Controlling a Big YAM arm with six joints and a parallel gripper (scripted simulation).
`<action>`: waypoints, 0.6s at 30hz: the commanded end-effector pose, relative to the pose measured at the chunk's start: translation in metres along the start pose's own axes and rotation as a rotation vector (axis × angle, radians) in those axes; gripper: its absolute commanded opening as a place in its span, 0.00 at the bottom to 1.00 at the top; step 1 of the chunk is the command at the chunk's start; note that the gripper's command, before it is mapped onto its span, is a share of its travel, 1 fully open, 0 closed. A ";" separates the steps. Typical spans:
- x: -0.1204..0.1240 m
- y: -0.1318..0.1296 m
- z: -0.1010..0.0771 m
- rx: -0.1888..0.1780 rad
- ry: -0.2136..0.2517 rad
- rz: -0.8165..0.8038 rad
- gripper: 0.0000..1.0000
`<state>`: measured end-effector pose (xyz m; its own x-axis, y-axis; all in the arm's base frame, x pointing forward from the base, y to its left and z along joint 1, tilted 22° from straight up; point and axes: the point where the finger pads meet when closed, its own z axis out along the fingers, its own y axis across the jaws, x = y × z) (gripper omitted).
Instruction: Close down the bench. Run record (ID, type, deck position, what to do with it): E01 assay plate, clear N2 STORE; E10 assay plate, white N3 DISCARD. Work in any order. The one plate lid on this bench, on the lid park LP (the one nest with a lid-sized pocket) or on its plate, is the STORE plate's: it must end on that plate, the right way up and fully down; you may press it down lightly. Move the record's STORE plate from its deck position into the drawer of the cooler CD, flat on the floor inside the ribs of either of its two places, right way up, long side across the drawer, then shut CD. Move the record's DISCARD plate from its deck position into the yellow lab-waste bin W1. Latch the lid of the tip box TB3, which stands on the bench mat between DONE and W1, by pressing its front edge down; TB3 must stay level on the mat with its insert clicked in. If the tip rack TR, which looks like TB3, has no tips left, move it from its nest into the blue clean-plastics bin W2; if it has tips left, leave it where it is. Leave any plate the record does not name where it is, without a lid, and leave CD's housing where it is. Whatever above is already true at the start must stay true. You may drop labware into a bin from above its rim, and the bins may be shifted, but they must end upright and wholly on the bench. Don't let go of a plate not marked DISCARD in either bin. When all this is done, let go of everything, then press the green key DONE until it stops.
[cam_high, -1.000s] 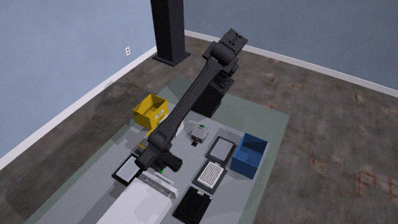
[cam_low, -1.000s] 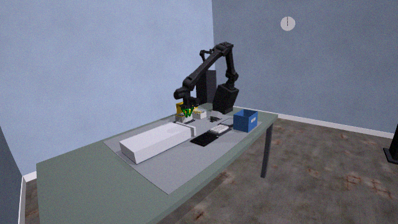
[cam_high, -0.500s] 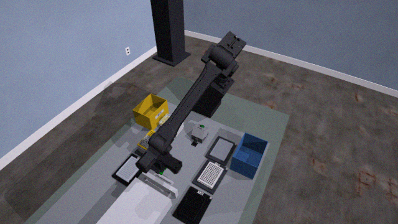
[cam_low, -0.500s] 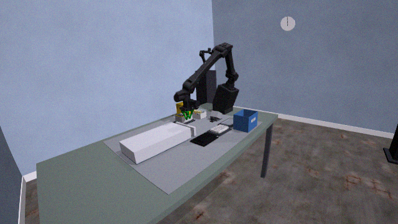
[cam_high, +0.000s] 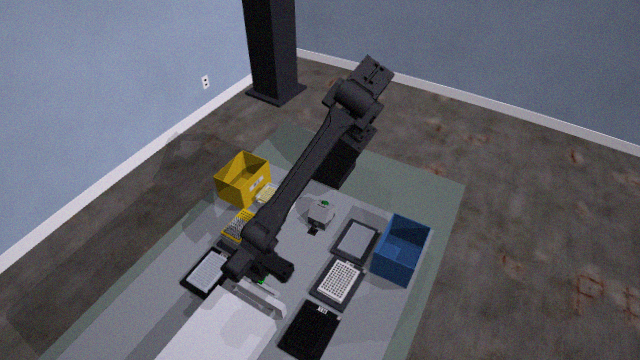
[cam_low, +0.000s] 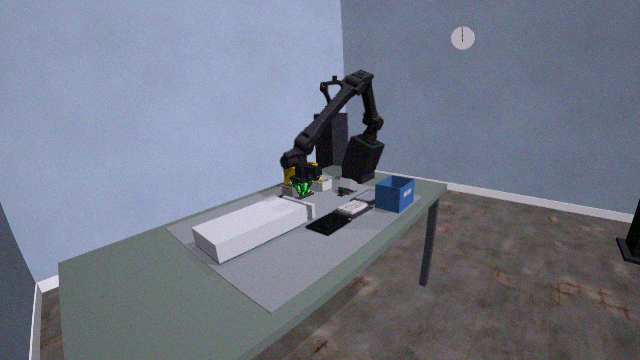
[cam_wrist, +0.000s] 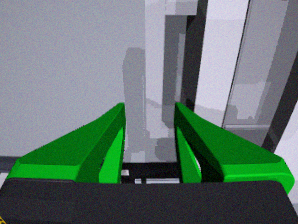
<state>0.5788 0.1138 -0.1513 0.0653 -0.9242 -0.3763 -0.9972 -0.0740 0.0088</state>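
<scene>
The white cooler CD (cam_high: 220, 330) lies at the near end of the mat, and it also shows in the exterior view (cam_low: 250, 227). My gripper (cam_high: 261, 281) hangs low at its drawer front (cam_high: 262, 300). In the wrist view the green fingers stand partly open on either side of the grey drawer handle (cam_wrist: 161, 63) without clamping it. A pale plate (cam_high: 206, 271) sits in a nest left of the gripper. A white well plate (cam_high: 340, 279) sits in a nest to the right. A flat lid (cam_high: 356, 240) lies in the nest behind it.
The yellow bin W1 (cam_high: 242, 178) stands at the back left, with a tip box (cam_high: 266, 192) beside it and a yellow tip rack (cam_high: 237, 225) nearer. The DONE key block (cam_high: 321, 212) is mid-mat. The blue bin W2 (cam_high: 400, 248) is at the right. A black empty nest (cam_high: 309, 330) is in front.
</scene>
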 end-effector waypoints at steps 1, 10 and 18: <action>-0.013 -0.028 -0.013 0.057 -0.007 -0.021 0.30; -0.009 -0.022 0.006 0.042 -0.006 -0.013 0.30; -0.008 -0.028 0.006 0.058 -0.007 -0.013 0.30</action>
<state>0.5778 0.1203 -0.1710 0.0629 -0.9242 -0.3766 -0.9974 -0.0720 0.0099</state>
